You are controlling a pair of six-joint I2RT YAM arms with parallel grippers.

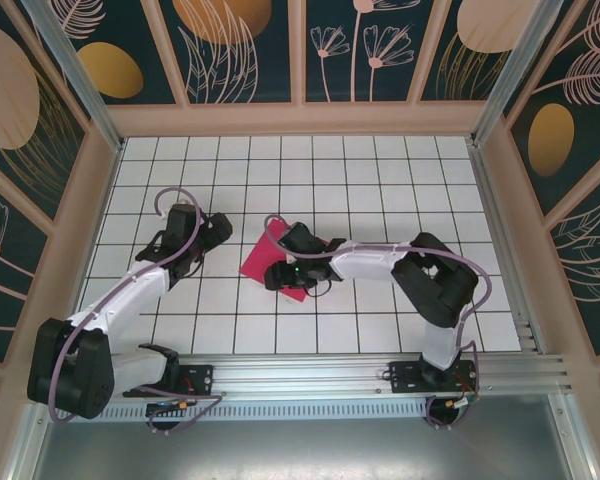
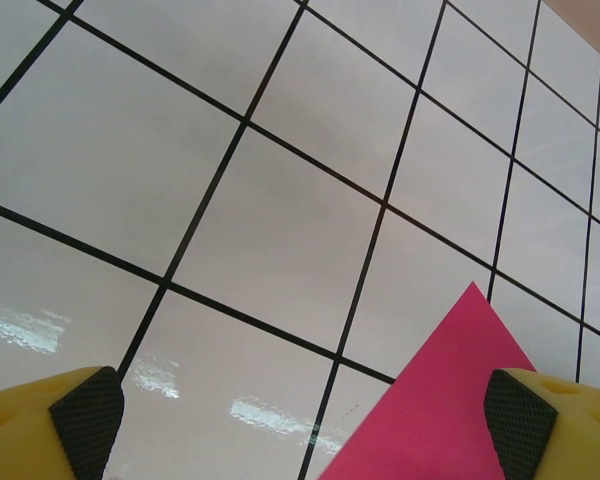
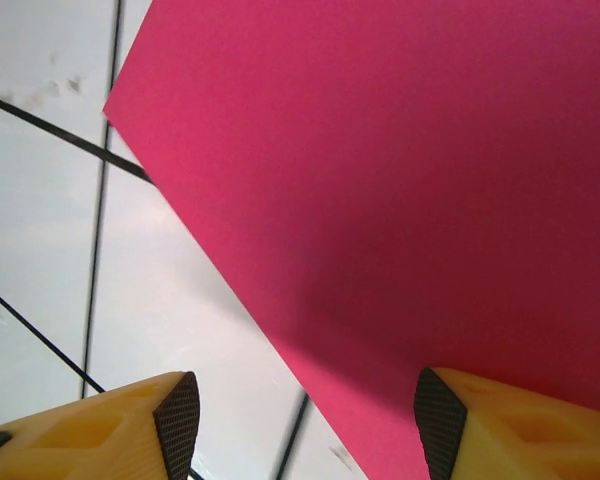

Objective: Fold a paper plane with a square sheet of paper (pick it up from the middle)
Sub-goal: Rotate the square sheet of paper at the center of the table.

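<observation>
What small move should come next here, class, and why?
Probably slide the right hand further over the pink sheet before lowering: its open fingers straddle the sheet's edge, one over paper, one over bare tile. The left hand is open beside a corner.

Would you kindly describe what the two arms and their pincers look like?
The left arm and right arm have white link covers between bulky black joints, and a thin lilac cable runs loosely along each. Both are bolted by black mounts to a silver rail. The left pincer and right pincer have yellow fingers tipped with black textured pads.
</observation>
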